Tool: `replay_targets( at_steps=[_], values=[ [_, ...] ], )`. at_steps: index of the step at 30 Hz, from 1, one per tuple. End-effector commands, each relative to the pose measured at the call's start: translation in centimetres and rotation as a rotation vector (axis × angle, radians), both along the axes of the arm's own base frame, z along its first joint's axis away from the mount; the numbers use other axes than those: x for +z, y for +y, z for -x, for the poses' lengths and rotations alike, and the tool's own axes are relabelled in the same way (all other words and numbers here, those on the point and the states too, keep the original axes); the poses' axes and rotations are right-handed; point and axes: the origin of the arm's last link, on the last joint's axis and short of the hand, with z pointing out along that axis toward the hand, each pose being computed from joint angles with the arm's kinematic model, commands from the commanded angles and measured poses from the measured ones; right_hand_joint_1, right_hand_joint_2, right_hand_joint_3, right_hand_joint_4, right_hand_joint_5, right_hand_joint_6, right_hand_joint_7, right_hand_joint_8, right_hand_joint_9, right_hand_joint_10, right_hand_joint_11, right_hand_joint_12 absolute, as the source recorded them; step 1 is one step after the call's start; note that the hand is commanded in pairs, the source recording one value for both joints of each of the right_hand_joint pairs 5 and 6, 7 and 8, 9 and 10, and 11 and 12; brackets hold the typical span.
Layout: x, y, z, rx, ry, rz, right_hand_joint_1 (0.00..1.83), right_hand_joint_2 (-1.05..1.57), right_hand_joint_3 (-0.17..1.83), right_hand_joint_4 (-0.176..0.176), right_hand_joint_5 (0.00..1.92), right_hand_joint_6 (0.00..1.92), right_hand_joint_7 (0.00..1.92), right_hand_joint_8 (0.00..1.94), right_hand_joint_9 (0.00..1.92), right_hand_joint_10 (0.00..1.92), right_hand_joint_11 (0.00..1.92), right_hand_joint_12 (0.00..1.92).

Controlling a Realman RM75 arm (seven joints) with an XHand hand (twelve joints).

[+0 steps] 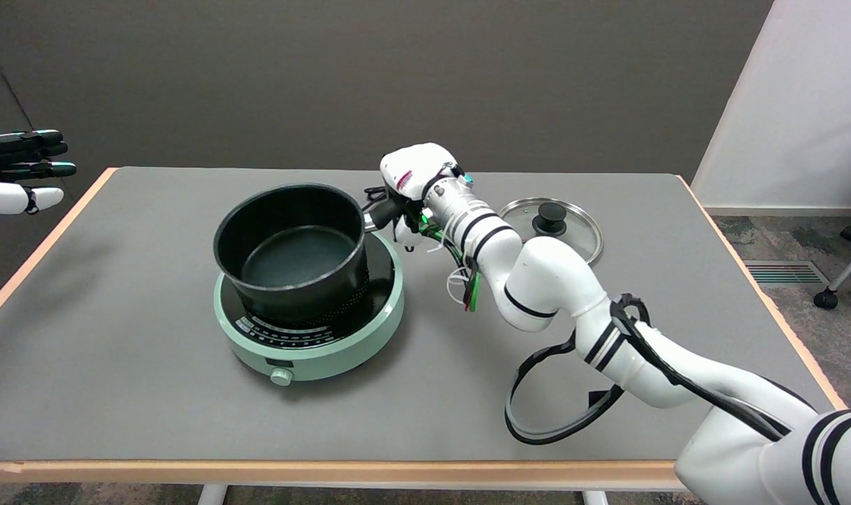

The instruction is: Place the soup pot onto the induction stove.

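Nearest on the grey table (117,393) sits the mint-green induction stove (327,351), and the black soup pot (292,245) rests on its top. The right hand (406,189) grips the pot's handle. Farther right lies a glass lid (573,224).

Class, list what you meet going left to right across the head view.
Idle left hand → soup pot on the induction stove → right hand at the pot's handle → glass lid.

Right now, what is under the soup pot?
The soup pot stands over the induction stove, its handle gripped by the right hand. The black cooktop beneath its base is hidden, so full contact cannot be confirmed.
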Motion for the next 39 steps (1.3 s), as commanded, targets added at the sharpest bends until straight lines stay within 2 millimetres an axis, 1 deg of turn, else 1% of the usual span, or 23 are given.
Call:
replay_targets(
  at_steps=[1, 9, 14, 16, 18, 19, 20, 21, 22, 23, 24, 26, 27, 28, 30, 32, 33, 34, 35, 36, 38, 39],
  values=[
    [-0.2, 0.6, 0.5, -0.014, -0.015, -0.008, 1.22, 0.44, 1.56, -0.106, 1.53, 1.53, 1.53, 1.53, 1.53, 1.53, 1.53, 1.53],
    [-0.1, 0.7, 0.5, -0.012, -0.013, -0.008, 1.22, 0.42, 1.57, -0.105, 1.51, 1.51, 1.51, 1.51, 1.51, 1.51, 1.51, 1.51],
    [0.2, 1.1, -0.1, 0.006, -0.006, -0.005, 1.22, 0.43, 1.56, -0.105, 1.51, 1.51, 1.51, 1.51, 1.51, 1.51, 1.51, 1.51],
    [0.4, 1.3, -0.2, 0.014, 0.005, -0.004, 1.21, 0.48, 1.52, -0.101, 1.5, 1.5, 1.5, 1.5, 1.5, 1.5, 1.5, 1.5],
    [0.7, 1.7, -0.4, 0.022, 0.007, 0.001, 1.19, 0.49, 1.53, -0.093, 1.46, 1.46, 1.46, 1.46, 1.46, 1.46, 1.46, 1.46],
    [0.9, 1.8, -0.6, 0.03, 0.007, 0.007, 1.17, 0.43, 1.61, -0.085, 1.41, 1.41, 1.41, 1.41, 1.41, 1.41, 1.41, 1.41],
    [1.2, 2.1, -0.8, 0.037, 0.007, 0.011, 1.17, 0.3, 1.77, -0.074, 1.36, 1.36, 1.36, 1.36, 1.36, 1.36, 1.36, 1.36],
    [1.3, 2.2, -0.9, 0.041, 0.009, 0.012, 1.16, 0.22, 1.83, -0.069, 1.34, 1.34, 1.34, 1.34, 1.34, 1.34, 1.34, 1.34],
    [1.4, 2.4, -1.0, 0.047, 0.014, 0.014, 1.16, 0.12, 1.83, -0.062, 1.32, 1.32, 1.32, 1.32, 1.32, 1.32, 1.32, 1.32],
    [1.7, 2.6, -1.2, 0.054, 0.019, 0.016, 1.16, -0.08, 1.83, -0.034, 1.24, 1.24, 1.24, 1.24, 1.24, 1.24, 1.24, 1.24],
    [1.7, 2.8, -1.3, 0.058, 0.021, 0.015, 1.16, -0.19, 1.83, -0.017, 1.19, 1.19, 1.19, 1.19, 1.19, 1.19, 1.19, 1.19],
    [2.2, 3.2, -1.5, 0.066, 0.025, 0.021, 1.17, -0.42, 1.83, 0.002, 1.08, 1.08, 1.08, 1.08, 1.08, 1.08, 1.08, 1.08],
    [2.4, 3.4, -1.5, 0.066, 0.026, 0.025, 1.2, -0.65, 1.83, -0.01, 0.89, 0.89, 0.89, 0.89, 0.89, 0.89, 0.89, 0.89],
    [2.6, 3.6, -1.5, 0.066, 0.025, 0.031, 1.21, -0.76, 1.83, -0.022, 0.8, 0.8, 0.8, 0.8, 0.8, 0.8, 0.8, 0.8],
    [2.9, 3.9, -1.4, 0.066, 0.026, 0.036, 1.25, -1.01, 1.83, -0.057, 0.53, 0.53, 0.53, 0.53, 0.53, 0.53, 0.53, 0.53],
    [3.3, 4.2, -1.1, 0.06, 0.023, 0.043, 1.29, -1.05, 1.83, -0.095, 0.24, 0.24, 0.24, 0.24, 0.24, 0.24, 0.24, 0.24],
    [3.6, 4.4, -1.0, 0.058, 0.02, 0.05, 1.32, -1.05, 1.83, -0.127, 0.16, 0.16, 0.16, 0.16, 0.16, 0.16, 0.16, 0.16],
    [4.0, 4.7, -0.9, 0.057, 0.014, 0.06, 1.36, -1.05, 1.83, -0.159, 0.13, 0.13, 0.13, 0.13, 0.13, 0.13, 0.13, 0.13],
    [4.2, 4.9, -0.9, 0.059, 0.014, 0.067, 1.38, -1.04, 1.74, -0.175, 0.14, 0.14, 0.14, 0.14, 0.14, 0.14, 0.14, 0.14],
    [4.7, 5.2, -0.9, 0.065, 0.016, 0.081, 1.38, -1.04, 1.6, -0.176, 0.17, 0.17, 0.17, 0.17, 0.17, 0.17, 0.17, 0.17],
    [5.5, 5.8, -1.3, 0.088, 0.022, 0.1, 1.41, -1.05, 1.38, -0.176, 0.19, 0.19, 0.19, 0.19, 0.19, 0.19, 0.19, 0.19],
    [5.9, 6.0, -1.8, 0.11, 0.028, 0.112, 1.41, -1.05, 1.36, -0.176, 0.18, 0.18, 0.18, 0.18, 0.18, 0.18, 0.18, 0.18]
  ],
)
